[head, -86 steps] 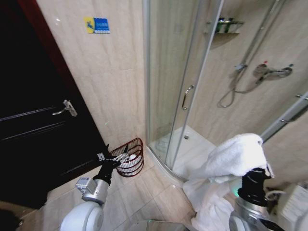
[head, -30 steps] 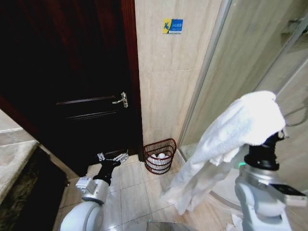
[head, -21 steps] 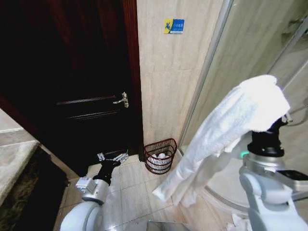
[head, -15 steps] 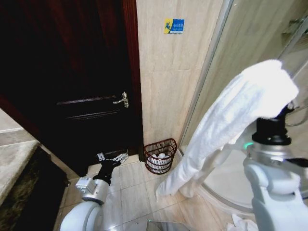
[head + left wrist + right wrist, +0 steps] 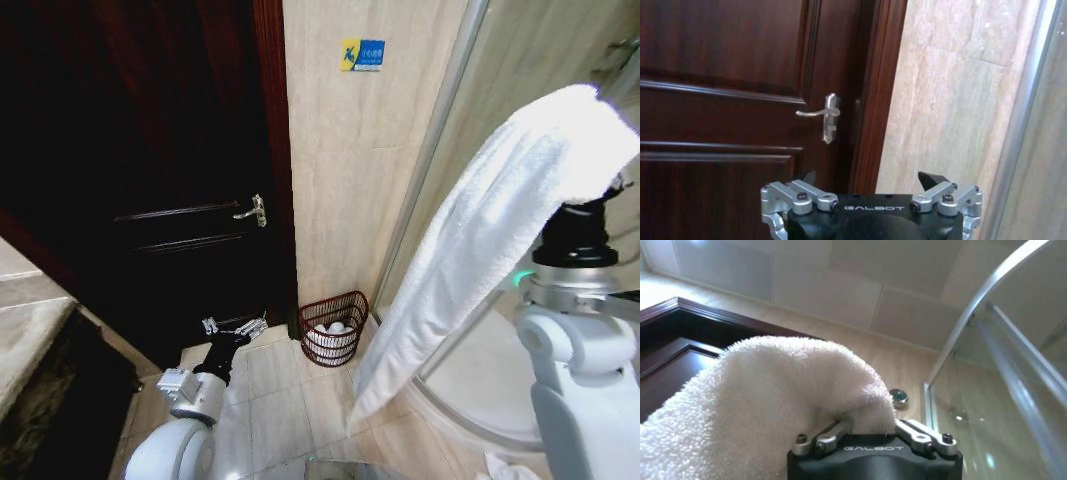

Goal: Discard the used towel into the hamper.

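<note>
the right gripper is pinching the towel high at right, its tail hanging near the hamper by the far wall. it should probably centre over the rim before releasing. the left gripper is idling low, spread.

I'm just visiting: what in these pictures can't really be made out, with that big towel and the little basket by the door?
- Right claw: right wrist view, its fingertips are buried in the towel.
- Hamper: head view, something white lies inside, too small to identify.
- Left claw: left wrist view, cut off by the picture's edge.
- Blue wall sign: head view, lettering too small to read.
</note>
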